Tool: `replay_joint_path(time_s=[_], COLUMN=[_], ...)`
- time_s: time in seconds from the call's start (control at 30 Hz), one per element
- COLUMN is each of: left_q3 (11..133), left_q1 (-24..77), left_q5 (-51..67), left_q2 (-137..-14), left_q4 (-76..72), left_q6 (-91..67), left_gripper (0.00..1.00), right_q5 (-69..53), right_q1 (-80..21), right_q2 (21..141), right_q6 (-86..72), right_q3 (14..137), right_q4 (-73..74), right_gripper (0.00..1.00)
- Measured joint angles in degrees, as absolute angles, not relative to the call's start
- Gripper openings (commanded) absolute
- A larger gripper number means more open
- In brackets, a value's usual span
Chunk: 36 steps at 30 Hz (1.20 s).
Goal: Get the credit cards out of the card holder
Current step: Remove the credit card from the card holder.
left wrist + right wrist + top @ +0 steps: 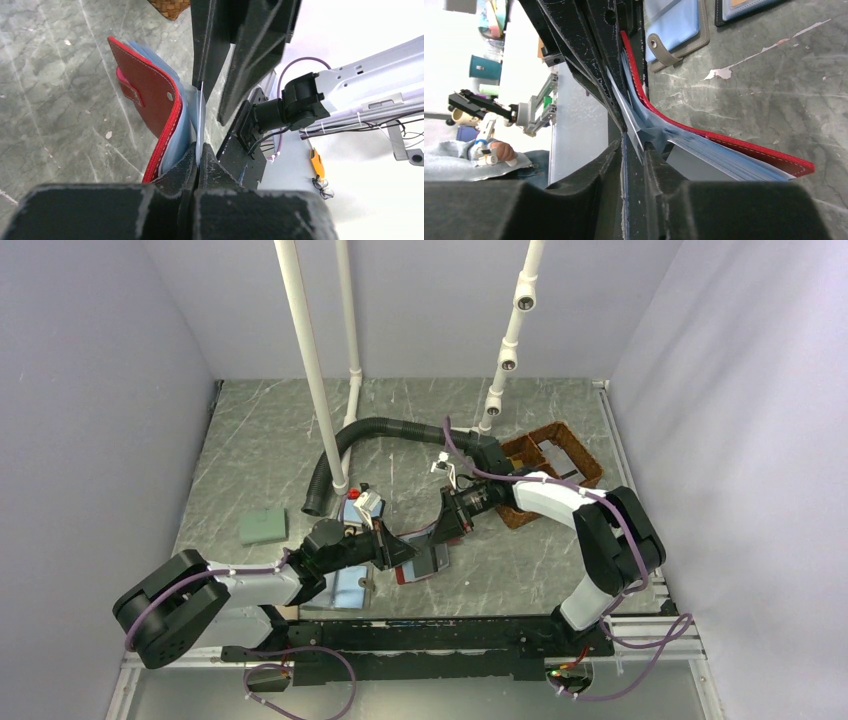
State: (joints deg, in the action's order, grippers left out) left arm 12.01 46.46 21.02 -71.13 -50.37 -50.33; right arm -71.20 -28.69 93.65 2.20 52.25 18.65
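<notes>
Item: card holder (150,95), red cover, fanned open, held off the tabletop (560,570) around its middle, a little towards the near edge, between your two arms. Left gripper (197,157): clamped tight on one pale leaf (200,112) of the holder, carrying the whole thing by it. Right gripper (633,150): jaws narrowly apart, straddling the free edge of that leaf, with no firm pinch visible. Credit cards: none out; you cannot pick them from the leaves here. Hazards: if your right jaws close on the plastic leaf and not on a card, pulling against the left grip would likely stretch or tear it. The holder hangs by one thin leaf, so a tug may slip it free and drop it. The two sets of fingers meet close together and could clash. Surface: dark grey-green marbled top, scuffed, with pale chips. Also on it: grey-blue folding wallet (674,25) towards the near edge, woven basket (548,462) by the right edge, black ribbed hose (375,430) towards the far edge. Room: plain lilac walls (100,390) on three sides, white pipes (312,370) rising from the top.
</notes>
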Motion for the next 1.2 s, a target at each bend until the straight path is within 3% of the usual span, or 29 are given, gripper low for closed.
replay_joint_path(time_s=[0.13,0.43,0.63,0.8,1.2], left_q3=[12.0,11.0,9.2,6.9,4.5], left_q1=[46.5,46.4,46.4,46.2,45.9], left_q5=[21.3,20.0,18.6,17.6,15.7], left_q2=[-71.1,-68.2,-63.5,-60.5,-53.7], left_q4=[-51.9,-51.6,-50.3,-49.8,-43.1], left_q6=[-50.7,-51.9,-52.4,-53.2,-53.9], left_gripper=[0.00,0.20,0.17,0.00,0.00], right_q5=[-72.5,-75.6,-76.0,-76.2,-70.2], right_q1=[-28.1,-27.9,-27.4,-26.6,-20.5], right_q2=[93.6,93.6,93.6,93.5,90.0], right_q6=[1.6,0.8,0.2,-0.3,12.0], right_q3=[51.7,51.7,51.6,50.6,53.5], right_q4=[17.5,16.4,16.3,15.9,28.1], right_gripper=[0.00,0.00,0.00,0.00,0.00])
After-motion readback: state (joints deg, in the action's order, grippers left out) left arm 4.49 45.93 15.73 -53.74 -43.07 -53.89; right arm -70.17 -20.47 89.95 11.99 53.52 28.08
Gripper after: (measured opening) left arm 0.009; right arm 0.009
